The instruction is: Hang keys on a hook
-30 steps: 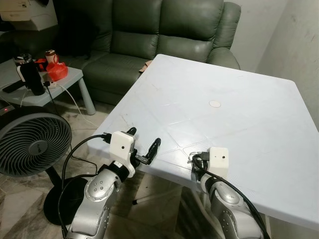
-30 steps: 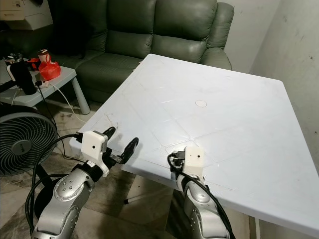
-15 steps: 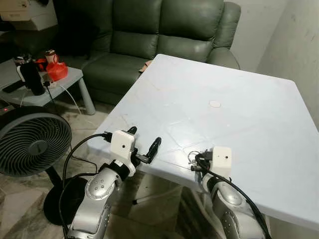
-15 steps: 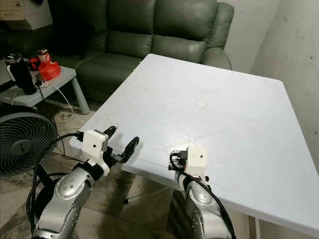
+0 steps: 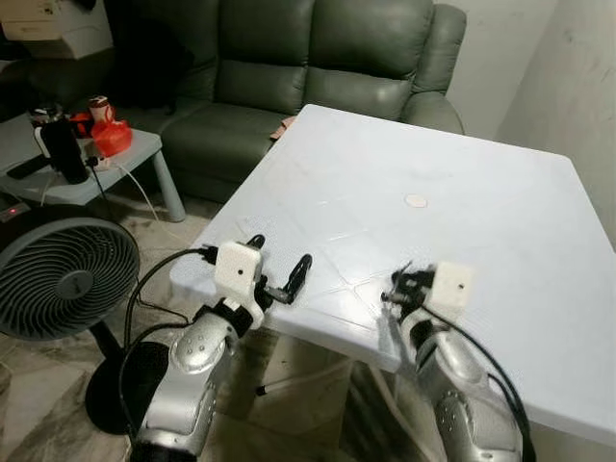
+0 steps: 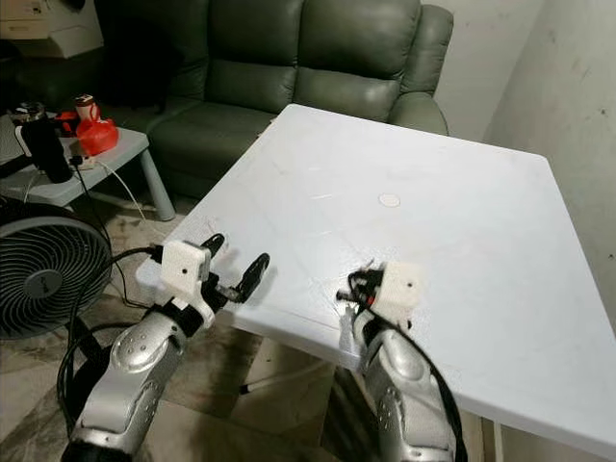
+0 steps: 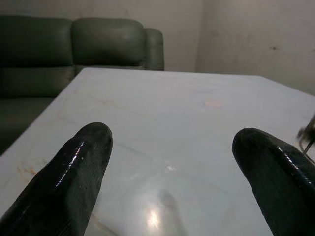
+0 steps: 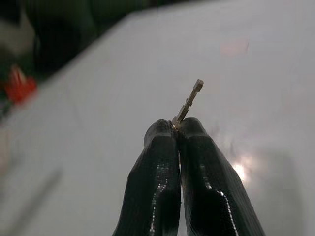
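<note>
white square desk (image 5: 500,221), faint creases across its top. one small round pale disc (image 5: 415,201) lies flat near the middle. floor (image 5: 29,404) below is marbled tile.

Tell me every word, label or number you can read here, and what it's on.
None can be read.
The red item on the side table: any print is too small to read.
The white box at the top left corner: blurred, no legible text.

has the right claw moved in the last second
Yes. The right claw, shut on a key, has lifted off the table and shifted right, judged against the round mark, which holds its place.
</note>
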You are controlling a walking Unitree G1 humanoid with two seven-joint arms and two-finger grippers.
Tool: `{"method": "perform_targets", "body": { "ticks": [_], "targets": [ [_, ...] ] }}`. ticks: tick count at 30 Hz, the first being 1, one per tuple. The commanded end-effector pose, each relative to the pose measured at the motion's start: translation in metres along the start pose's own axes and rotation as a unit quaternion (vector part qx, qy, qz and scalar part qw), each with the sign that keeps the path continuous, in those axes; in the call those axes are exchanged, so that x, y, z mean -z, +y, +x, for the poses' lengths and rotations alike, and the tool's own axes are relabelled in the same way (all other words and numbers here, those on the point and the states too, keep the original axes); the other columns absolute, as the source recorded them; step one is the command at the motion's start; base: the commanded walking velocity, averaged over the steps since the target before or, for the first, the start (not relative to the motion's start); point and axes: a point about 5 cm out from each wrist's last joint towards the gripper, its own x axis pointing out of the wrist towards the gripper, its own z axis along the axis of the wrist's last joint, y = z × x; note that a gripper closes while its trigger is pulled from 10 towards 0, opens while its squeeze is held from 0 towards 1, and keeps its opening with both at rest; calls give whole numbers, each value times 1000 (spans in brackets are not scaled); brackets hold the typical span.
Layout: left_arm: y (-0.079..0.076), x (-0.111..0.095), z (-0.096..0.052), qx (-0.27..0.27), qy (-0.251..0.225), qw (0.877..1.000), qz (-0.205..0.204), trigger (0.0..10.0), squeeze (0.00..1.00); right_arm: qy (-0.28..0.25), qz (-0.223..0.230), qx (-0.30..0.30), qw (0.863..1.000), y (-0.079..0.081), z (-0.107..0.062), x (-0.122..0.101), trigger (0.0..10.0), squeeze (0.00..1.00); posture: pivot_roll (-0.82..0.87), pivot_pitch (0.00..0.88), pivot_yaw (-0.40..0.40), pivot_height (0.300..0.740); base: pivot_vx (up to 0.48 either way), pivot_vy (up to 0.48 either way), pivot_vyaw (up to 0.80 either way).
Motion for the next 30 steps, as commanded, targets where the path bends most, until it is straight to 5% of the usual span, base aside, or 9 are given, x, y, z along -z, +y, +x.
{"method": "perform_targets", "body": {
  "ticks": [1,7,12,14,15,16,20,30],
  "targets": [
    [4,-4,4,-9,-9,1000,-3,10000,0,-40,25,-6,999,0,1,-17,0,0,32,0,-39,740,0,0,0],
    [19,-28,27,-36,-44,997,-55,10000,0,-106,41,-18,993,0,5,-49,0,0,24,0,-34,740,0,0,0],
    [28,-42,38,-49,-57,996,-58,10000,0,-134,33,-21,990,-1,5,-61,0,0,12,0,-25,740,0,0,0],
    [33,-51,43,-55,-63,995,-60,10000,0,-154,21,-23,988,-2,3,-69,4118,0,8,0,-22,740,0,0,0],
    [36,-56,46,-57,-70,994,-58,10000,0,-162,7,-26,986,-3,1,-73,4118,0,5,0,-19,740,0,0,0],
    [38,-59,46,-57,-73,994,-55,10000,0,-167,6,-27,986,-4,0,-74,10000,0,0,0,-15,740,0,0,0],
    [46,-62,47,-63,-75,994,-58,10000,0,-198,-16,-45,979,-7,-7,-79,10000,0,-7,0,-9,740,0,0,0],
    [57,-45,44,-95,-44,992,-73,10000,0,-136,-99,3,986,-20,-6,-51,10000,0,-24,0,1,740,0,0,-65]
  ]
}}
